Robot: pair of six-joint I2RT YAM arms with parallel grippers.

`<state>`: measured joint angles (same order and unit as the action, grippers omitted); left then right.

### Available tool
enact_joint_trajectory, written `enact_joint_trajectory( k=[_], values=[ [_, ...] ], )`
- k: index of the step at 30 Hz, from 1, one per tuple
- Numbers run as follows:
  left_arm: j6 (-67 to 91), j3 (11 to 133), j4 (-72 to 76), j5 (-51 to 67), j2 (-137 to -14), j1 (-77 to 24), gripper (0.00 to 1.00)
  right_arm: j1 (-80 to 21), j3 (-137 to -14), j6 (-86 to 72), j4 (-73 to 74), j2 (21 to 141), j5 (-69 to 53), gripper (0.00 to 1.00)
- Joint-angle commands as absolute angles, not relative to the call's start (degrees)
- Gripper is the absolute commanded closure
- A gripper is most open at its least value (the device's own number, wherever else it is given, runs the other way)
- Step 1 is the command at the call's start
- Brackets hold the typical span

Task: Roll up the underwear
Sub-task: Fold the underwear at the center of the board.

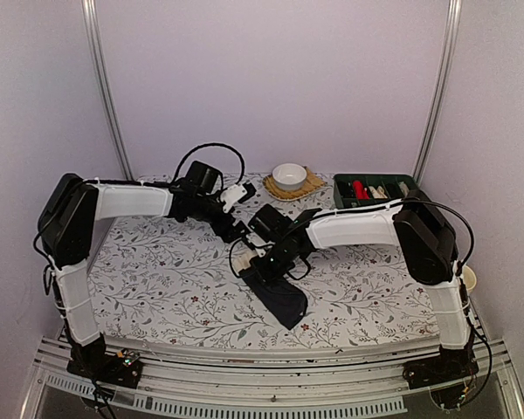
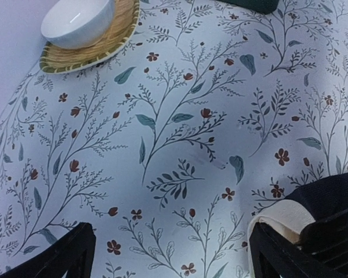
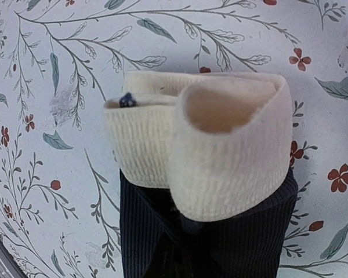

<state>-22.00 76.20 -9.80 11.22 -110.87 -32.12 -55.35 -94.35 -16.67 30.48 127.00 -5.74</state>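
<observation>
One underwear garment [image 1: 285, 297] lies on the flowered tablecloth near the middle: dark ribbed cloth with a cream waistband [image 3: 220, 150] folded over on itself. No orange-red tag shows, and a second garment is out of view. My right gripper [image 1: 264, 260] is over the waistband end. In the right wrist view the dark cloth [image 3: 243, 243] bunches up into the gripper [image 3: 182, 267] and hides its fingers. My left gripper [image 1: 233, 229] hovers just behind the garment, open and empty [image 2: 171, 258]. The waistband corner [image 2: 278, 214] lies by its right finger [image 2: 290, 255].
A white bowl [image 1: 289, 175] sits on a woven plate [image 2: 113, 35] at the back centre. A green bin [image 1: 374, 189] with small items stands at the back right. A small cup [image 1: 468, 278] sits at the right table edge.
</observation>
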Motion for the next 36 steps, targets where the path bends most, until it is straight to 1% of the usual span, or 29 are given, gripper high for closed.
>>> enact_joint_trajectory(
  k=[1, 6, 11, 13, 16, 17, 18, 21, 24, 29, 36],
  values=[
    [-20.4, 80.0, -14.5, 16.1, -115.4, -34.2, 0.05, -56.0, -95.7, -16.3, 31.4, 128.2, -4.1, 0.94],
    [-19.3, 83.8, -19.0, 19.0, -118.2, -34.8, 0.09, -56.0, -95.7, -16.2, 31.7, 128.0, -3.7, 0.94],
    [-19.6, 84.3, -20.5, 18.2, -119.9, -35.2, 0.1, -56.2, -95.5, -16.1, 31.7, 127.8, -3.4, 0.94],
    [-19.5, 84.0, -20.4, 17.3, -119.8, -35.2, 0.1, -56.4, -95.3, -15.9, 31.4, 127.4, -3.4, 0.91],
    [-19.5, 83.3, -19.5, 16.6, -119.3, -35.0, 0.1, -57.0, -94.9, -15.3, 30.6, 126.5, -3.1, 0.83],
    [-19.5, 83.3, -19.5, 16.6, -119.3, -35.0, 0.1, -57.1, -94.8, -15.2, 30.5, 126.3, -3.2, 0.82],
    [-19.5, 83.4, -19.5, 16.6, -119.4, -34.9, 0.1, -57.2, -94.8, -14.7, 30.3, 126.2, -3.4, 0.77],
    [-19.7, 83.5, -19.4, 17.5, -119.4, -34.8, 0.1, -57.6, -94.8, -13.9, 29.9, 126.0, -3.8, 0.72],
    [-20.2, 83.7, -19.6, 19.1, -119.6, -34.7, 0.1, -57.9, -94.8, -13.4, 29.4, 125.9, -4.3, 0.71],
    [-20.2, 83.9, -19.7, 19.6, -119.7, -34.7, 0.09, -58.6, -94.7, -12.6, 28.1, 124.8, -4.3, 0.66],
    [-20.7, 84.4, -19.7, 22.6, -119.6, -34.6, 0.09, -59.3, -94.7, -11.2, 26.9, 123.4, -4.1, 0.64]
  ],
)
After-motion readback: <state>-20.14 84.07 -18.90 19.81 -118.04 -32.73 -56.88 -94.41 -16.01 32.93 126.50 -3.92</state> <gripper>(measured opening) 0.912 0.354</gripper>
